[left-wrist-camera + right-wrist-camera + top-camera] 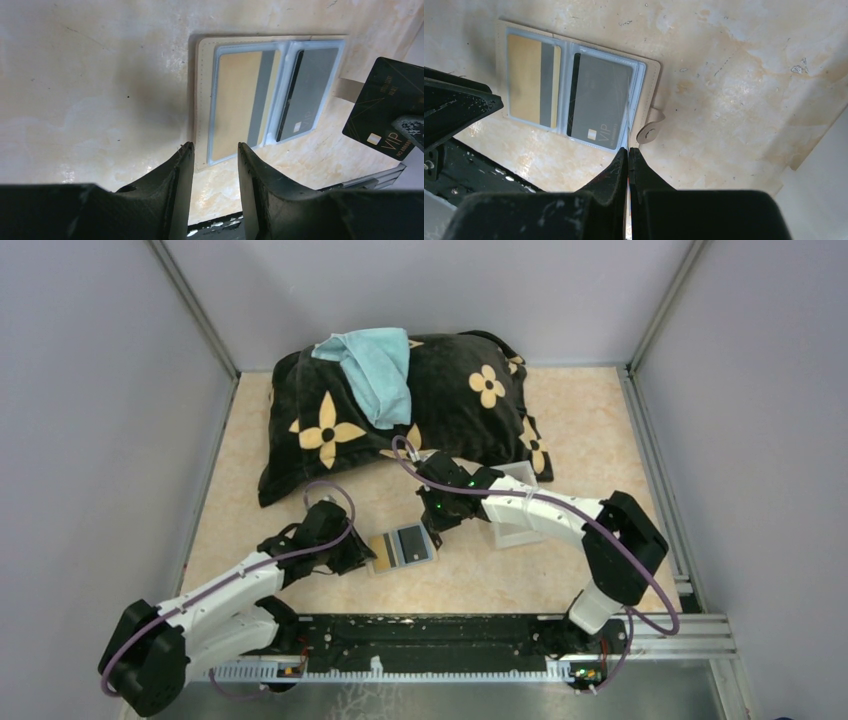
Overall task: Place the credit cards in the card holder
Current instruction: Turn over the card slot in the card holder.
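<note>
Right claw (629, 150) pinching black card (380, 107) — open card holder (651, 82) just beside, left claw (215, 147) spread

- The open card holder (402, 546) lies flat mid-table, and both of its short sides are taken.
- The left gripper (214, 150) stands at the holder's left edge with its jaws apart.
- The right gripper (628, 152), pinched on a black card (380, 107), hangs just beside the snap tab (650, 132) on the holder's right.
- A white tray (508, 536) sits under the right arm, crowding that side.
- A pillow (440, 410) with a towel (375, 370) on it fills most of the back.
- Bare table (590, 430) lies open at right rear and far left.
- A strip of bare table runs between the holder and the black rail (430, 632).
</note>
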{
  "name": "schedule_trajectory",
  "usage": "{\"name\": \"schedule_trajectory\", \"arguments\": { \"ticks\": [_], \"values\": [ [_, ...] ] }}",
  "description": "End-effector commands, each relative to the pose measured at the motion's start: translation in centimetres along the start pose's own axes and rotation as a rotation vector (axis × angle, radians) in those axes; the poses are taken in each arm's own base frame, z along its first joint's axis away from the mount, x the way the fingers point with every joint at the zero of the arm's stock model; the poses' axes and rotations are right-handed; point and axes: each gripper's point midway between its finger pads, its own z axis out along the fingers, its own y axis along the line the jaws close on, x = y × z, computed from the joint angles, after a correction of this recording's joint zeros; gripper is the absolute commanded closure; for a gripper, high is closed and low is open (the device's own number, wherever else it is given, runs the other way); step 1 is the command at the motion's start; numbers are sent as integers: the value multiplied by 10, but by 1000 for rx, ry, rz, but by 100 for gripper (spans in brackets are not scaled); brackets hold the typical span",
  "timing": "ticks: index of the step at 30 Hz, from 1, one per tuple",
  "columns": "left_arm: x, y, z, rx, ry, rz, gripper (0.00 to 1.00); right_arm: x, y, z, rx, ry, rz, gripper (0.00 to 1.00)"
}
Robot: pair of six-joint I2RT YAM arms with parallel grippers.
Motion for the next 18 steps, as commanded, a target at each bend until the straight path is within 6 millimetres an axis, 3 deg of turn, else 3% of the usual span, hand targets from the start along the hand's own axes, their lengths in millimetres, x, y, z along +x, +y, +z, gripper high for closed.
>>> {"name": "schedule_trajectory", "arguments": {
  "ticks": [1, 18],
  "values": [
    [4, 12, 4, -40, 13, 16, 56, -21, 15, 0, -41, -64, -7, 100],
    [7, 20, 9, -74, 26, 24, 56, -8, 8, 22, -43, -58, 61, 100]
  ]
}}
